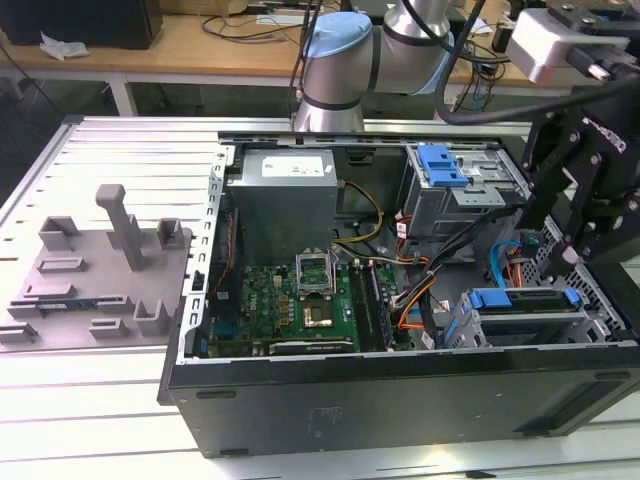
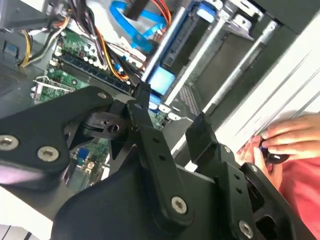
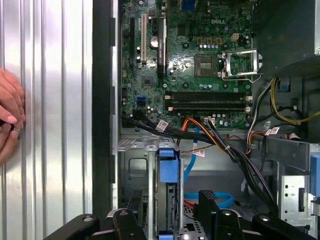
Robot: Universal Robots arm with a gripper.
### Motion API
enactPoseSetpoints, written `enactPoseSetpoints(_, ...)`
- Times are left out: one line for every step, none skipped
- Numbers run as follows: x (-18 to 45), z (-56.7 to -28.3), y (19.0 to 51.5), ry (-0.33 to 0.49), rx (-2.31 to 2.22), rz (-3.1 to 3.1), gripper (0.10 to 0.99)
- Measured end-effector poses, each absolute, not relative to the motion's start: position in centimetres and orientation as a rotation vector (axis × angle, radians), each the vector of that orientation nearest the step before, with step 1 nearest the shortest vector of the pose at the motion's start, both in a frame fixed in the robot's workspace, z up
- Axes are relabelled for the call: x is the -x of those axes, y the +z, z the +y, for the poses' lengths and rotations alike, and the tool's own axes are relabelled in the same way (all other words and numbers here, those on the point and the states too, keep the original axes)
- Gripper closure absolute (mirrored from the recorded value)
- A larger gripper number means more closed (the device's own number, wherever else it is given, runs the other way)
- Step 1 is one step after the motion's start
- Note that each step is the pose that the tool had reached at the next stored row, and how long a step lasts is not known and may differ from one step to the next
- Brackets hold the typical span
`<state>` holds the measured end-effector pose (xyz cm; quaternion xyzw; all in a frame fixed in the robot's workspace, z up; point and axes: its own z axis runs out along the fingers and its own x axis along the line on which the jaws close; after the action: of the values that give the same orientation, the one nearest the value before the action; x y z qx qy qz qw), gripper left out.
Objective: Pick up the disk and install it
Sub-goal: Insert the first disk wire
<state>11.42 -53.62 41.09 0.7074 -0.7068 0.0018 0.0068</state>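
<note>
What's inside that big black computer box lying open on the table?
A green motherboard, a grey power supply, bundled cables and blue-tabbed drive bays. Whatever lies under the cables and beneath the gripper is covered.

**Bright light, some glare**

Exterior view is bright and flat, evenly lit. The table (image 1: 150,150) shines pale, and the inside of the computer case (image 1: 400,410) sits in soft shadow. In the first wrist view the table slats glare white while the motherboard (image 3: 200,30) looks crisp. In the second wrist view the gripper (image 2: 172,112), close up, goes soft, and a hand (image 2: 285,142) smears at the edge.
</note>
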Motion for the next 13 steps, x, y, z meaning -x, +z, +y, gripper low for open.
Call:
enactPoseSetpoints(-11.4, -53.1, 41.1, 0.016, -2.208, -2.206, 0.525)
enactPoseSetpoints(-11.4, -52.4, 41.1, 0.026, -2.203, -2.201, 0.525)
enactPoseSetpoints(-11.4, -51.7, 41.1, 0.036, -2.199, -2.197, 0.525)
enactPoseSetpoints(-11.4, -51.3, 41.1, 0.039, -2.197, -2.195, 0.525)
enactPoseSetpoints(-11.4, -50.2, 41.1, 0.064, -2.186, -2.184, 0.525)
enactPoseSetpoints(-11.4, -49.7, 41.1, 0.093, -2.172, -2.17, 0.525)
enactPoseSetpoints(-11.5, -49.3, 41.1, 0.149, -2.148, -2.152, 0.525)
enactPoseSetpoints(-11.5, -49.3, 40.9, 0.155, -2.103, -2.196, 0.525)
enactPoseSetpoints(-11.5, -49.3, 40.6, 0.154, -2.046, -2.244, 0.525)
enactPoseSetpoints(-11.5, -49.3, 40.6, 0.168, -2.026, -2.247, 0.525)
enactPoseSetpoints(-11.5, -49.2, 40.5, 0.187, -2.017, -2.238, 0.525)
enactPoseSetpoints(-11.5, -48.8, 40.5, 0.203, -2.01, -2.229, 0.525)
enactPoseSetpoints(-11.5, -48.4, 40.5, 0.216, -2.004, -2.223, 0.525)
